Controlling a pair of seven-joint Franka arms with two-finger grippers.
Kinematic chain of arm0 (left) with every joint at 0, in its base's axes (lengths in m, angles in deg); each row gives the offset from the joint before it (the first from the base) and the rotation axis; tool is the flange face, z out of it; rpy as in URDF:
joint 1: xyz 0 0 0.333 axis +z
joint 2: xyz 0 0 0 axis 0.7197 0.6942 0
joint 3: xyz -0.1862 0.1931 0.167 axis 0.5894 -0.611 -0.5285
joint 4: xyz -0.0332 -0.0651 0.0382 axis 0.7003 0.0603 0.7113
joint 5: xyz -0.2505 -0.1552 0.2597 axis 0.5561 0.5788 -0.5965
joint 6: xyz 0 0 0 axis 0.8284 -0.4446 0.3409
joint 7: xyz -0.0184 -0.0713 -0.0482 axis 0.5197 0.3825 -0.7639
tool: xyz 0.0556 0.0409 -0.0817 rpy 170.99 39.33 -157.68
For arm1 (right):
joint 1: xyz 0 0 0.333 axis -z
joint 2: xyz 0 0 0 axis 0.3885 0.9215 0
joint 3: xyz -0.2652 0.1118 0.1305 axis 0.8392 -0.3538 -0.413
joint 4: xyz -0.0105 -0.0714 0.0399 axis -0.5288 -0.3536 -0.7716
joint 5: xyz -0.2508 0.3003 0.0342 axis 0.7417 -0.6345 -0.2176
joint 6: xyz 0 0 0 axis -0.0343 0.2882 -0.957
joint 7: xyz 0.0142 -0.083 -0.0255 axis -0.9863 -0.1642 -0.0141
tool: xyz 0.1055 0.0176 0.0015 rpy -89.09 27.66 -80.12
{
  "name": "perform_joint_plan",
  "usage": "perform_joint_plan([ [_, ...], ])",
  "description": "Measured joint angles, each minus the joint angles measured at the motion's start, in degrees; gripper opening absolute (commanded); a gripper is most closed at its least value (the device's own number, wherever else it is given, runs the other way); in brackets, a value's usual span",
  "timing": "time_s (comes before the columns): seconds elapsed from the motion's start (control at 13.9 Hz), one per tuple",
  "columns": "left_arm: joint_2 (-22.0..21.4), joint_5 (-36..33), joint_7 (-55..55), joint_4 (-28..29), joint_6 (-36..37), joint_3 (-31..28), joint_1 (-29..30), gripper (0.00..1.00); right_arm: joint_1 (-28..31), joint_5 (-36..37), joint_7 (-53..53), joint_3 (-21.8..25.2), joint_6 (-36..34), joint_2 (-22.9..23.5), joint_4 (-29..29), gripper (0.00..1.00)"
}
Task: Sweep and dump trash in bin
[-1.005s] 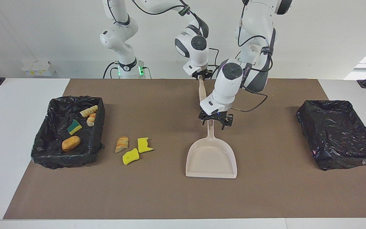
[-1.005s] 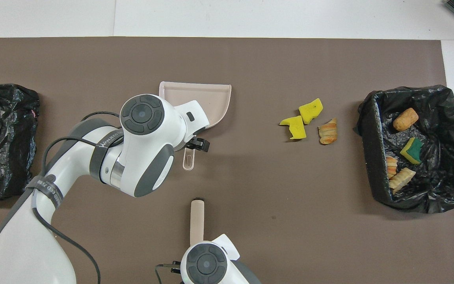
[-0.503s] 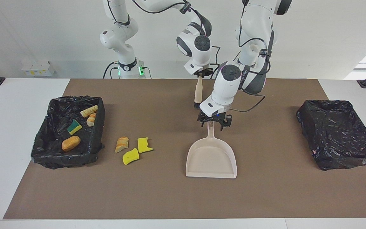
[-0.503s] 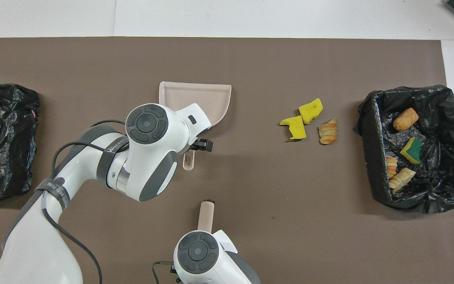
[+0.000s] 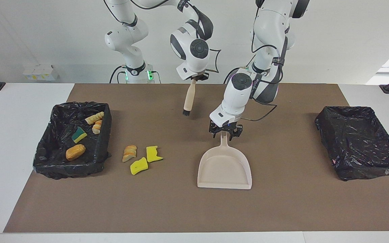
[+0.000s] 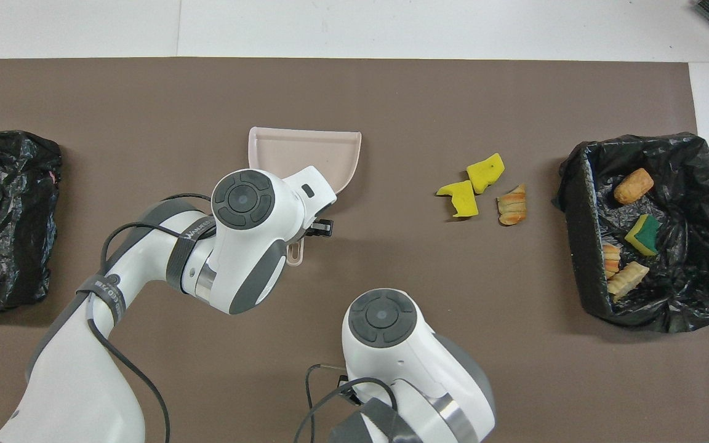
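Right tool (image 5: 198, 78), over the counter (image 5: 282, 209) strip by the robots' edge, is shut on the brush (image 5: 189, 98) handle. It has raised the brush since a sec ago. The brush was low on the counter then; now it hangs clear, bristles down, tilted a bit, and has shifted twd the right arm's end. Judgement: brush pick-up done, sweep can start soon.

Left tool (image 5: 226, 131) sits low at the top of the dustpan (image 5: 224, 168) handle, mid-counter. It's narrower than a sec ago, when it stood wide. Can't tell if it actually grips yet. The dustpan hasn't moved: flat on the counter, mouth facing away from the robots.

Trash (image 5: 143, 157): 3 scraps loose on the counter (2 yellow, 1 striped tan), between the dustpan and the bin (image 5: 69, 170) at the right arm's end. 4 more scraps lie in that bin. The second bin (image 5: 360, 168), at the left arm's end, shows no scraps.

Pose: right arm bent high, wrist pointing down. Left arm reaches fwd, wrist angled down over the handle. Likely next: the dustpan gets carried to the loose scraps.
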Motion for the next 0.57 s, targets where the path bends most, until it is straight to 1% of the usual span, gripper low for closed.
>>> perform_joint_plan([
  [0.07, 0.00, -0.08, 0.00, -0.04, 0.00, 0.00, -0.01, 0.04, 1.89, 0.79, 2.12, 0.02, -1.25, -0.62, 0.00, 0.00],
  [0.14, -0.01, -0.74, 0.00, -0.07, 0.00, -0.01, -0.02, 0.00, 4.08, 2.02, 4.84, 0.03, -2.32, -1.22, 0.02, 0.00],
  [0.29, -0.06, -3.40, -0.07, -0.17, 0.02, -0.07, -0.03, 0.00, 8.27, 8.05, 11.93, 0.16, -5.14, -2.18, 0.08, 0.00],
  [0.43, -0.40, -5.11, 0.16, -0.44, 1.03, -0.18, -0.01, 0.00, 12.01, 14.06, 17.64, 0.15, -5.76, -2.44, 0.08, 0.00],
  [0.57, -1.94, -6.49, 3.53, -1.15, 5.45, -0.36, 0.01, 0.00, 16.87, 17.08, 22.37, 0.18, -4.84, -2.38, 0.07, 0.00],
])
